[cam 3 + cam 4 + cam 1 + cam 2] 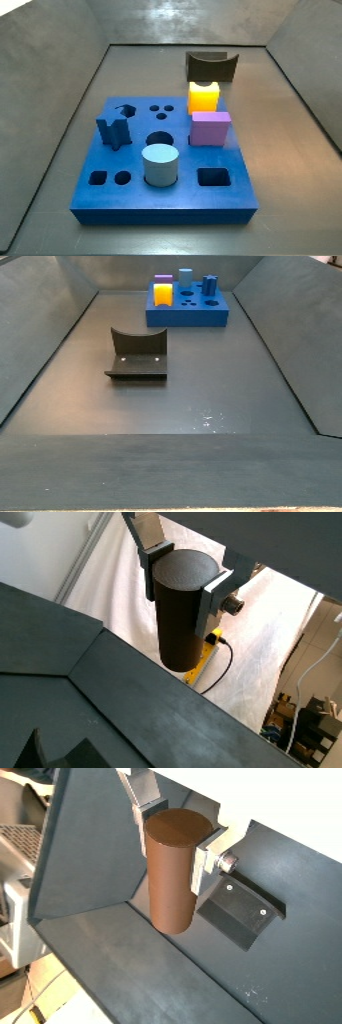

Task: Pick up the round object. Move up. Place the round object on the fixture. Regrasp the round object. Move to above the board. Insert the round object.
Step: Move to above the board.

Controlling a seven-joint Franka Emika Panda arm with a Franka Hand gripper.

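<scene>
Clamped end-on between the 2 fingers (207,853) of the gripper (175,831), the round object (174,868) hangs high, apparently mid move-up; next, lower it onto the fixture (138,353).

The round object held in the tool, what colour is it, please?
Reddish-brown, clearest in a wrist view.

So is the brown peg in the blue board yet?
Out. In both wrist views the gripper holds the round object in the air; in both side views the board lacks it.
</scene>
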